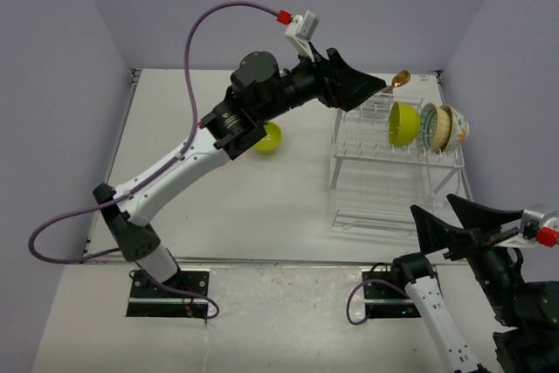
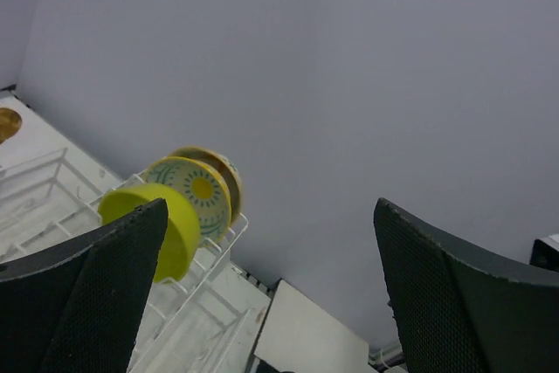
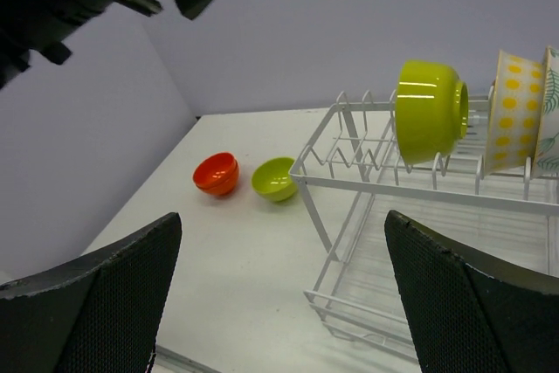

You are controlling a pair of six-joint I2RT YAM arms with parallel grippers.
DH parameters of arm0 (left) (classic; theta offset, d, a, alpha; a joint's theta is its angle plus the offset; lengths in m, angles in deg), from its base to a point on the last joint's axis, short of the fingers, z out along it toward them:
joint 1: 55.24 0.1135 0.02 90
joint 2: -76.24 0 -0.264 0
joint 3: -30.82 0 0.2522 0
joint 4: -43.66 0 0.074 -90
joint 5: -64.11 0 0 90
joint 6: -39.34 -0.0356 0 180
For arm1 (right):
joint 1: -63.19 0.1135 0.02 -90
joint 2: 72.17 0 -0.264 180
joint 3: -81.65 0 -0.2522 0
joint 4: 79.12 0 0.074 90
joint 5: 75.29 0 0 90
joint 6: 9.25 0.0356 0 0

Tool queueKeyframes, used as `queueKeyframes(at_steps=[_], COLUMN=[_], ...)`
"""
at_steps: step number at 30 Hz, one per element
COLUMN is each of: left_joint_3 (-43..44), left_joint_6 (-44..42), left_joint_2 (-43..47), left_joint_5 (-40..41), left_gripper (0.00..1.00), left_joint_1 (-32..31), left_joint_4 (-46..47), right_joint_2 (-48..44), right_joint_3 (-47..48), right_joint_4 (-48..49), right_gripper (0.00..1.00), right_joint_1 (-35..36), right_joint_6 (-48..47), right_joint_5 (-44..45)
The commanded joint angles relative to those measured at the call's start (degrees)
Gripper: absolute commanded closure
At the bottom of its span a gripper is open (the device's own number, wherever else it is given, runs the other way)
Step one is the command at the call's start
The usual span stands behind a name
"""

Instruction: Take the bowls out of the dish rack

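From above, my left arm (image 1: 262,93) covers the table (image 1: 175,111) under its wrist. The lime-green glossy bowl (image 1: 269,137) shows only as a crescent there, and the orange-red glossy bowl (image 3: 217,173) beside it I can see from the right wrist camera alone.

On the left wrist camera, that gripper's near finger (image 2: 96,286) hides part of the second lime-green glossy bowl (image 2: 185,229), upright in the white wire dish rack (image 2: 52,183). The rearmost cream patterned bowl (image 2: 229,170) sits mostly behind its neighbour. Left of those fingers, the gold spoon (image 2: 7,122) is cut by the frame edge.

Right of my right gripper (image 3: 284,216), the rearmost cream patterned bowl and the rack run off the picture.
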Motion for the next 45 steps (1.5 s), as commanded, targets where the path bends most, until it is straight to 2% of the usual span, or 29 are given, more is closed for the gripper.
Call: queueKeyframes(at_steps=[1, 6, 9, 13, 25, 28, 33, 36, 40, 41, 42, 43, 44, 45], left_joint_3=[1.30, 4.03, 4.13, 4.83, 11.07, 11.25, 14.94, 14.24, 13.80, 13.80, 13.71, 13.71, 13.54, 13.10], left_joint_6=[6.83, 9.30, 10.61, 11.58, 13.86, 15.18, 16.76, 17.47, 19.75, 20.19, 20.98, 21.16, 21.42, 22.04], left_joint_2=[-9.93, -14.42, -16.79, -18.82, -27.00, -28.31, -31.66, -31.83, -32.80, -32.97, -33.15, -33.15, -33.06, -32.89], left_joint_5=[-4.97, -5.49, -9.52, -10.33, -11.56, -13.93, -15.69, -15.95, -17.71, -18.32, -18.50, -18.85, -19.03, -19.20], left_gripper=[0.00, 0.01, 0.02, 0.04, 0.23, 0.35, 0.53, 0.69, 0.72, 0.76, 0.88, 0.95, 1.00, 1.00], left_joint_1=[-0.70, -1.32, -1.41, -1.58, -1.58, -1.50, -1.50, -1.41, -1.23, -1.23, -1.23, -1.23, -1.23, -1.23], left_joint_4=[1.36, 1.36, 7.31, 7.60, 7.42, 11.11, 11.11, 12.52, 16.11, 16.65, 17.00, 17.79, 18.32, 19.89], right_joint_2=[1.19, 0.58, 0.84, 1.11, 1.02, 1.02, 1.02, 0.84, 0.84, 0.76, 0.84, 0.67, 0.67, 0.58], right_joint_3=[2.59, 2.95, 2.94, 2.94, 3.47, 3.56, 2.51, 2.07, 1.98, 1.98, 1.89, 1.98, 1.98, 1.89], right_joint_4=[0.73, -0.24, -0.94, -1.38, -1.91, -1.74, -1.38, -1.30, -1.29, -1.30, -1.21, -1.29, -1.38, -1.38], right_gripper=[0.01, 0.01, 0.01, 0.01, 0.01, 0.01, 0.01, 0.01, 0.01, 0.01, 0.01, 0.01, 0.01, 0.01], right_joint_1=[0.13, 0.13, 0.13, 0.13, 0.13, 0.13, 0.13, 0.13, 0.13, 0.21, 0.13, 0.13, 0.13, 0.13], right_joint_6=[0.48, -0.23, -0.49, -0.76, -1.46, -1.64, -1.99, -2.16, -2.43, -2.51, -2.51, -2.60, -2.69, -2.78], right_joint_5=[-1.58, -1.23, -1.14, -1.75, -0.53, -0.26, -0.17, -0.09, 0.18, 0.18, 0.18, 0.27, 0.27, 0.35])
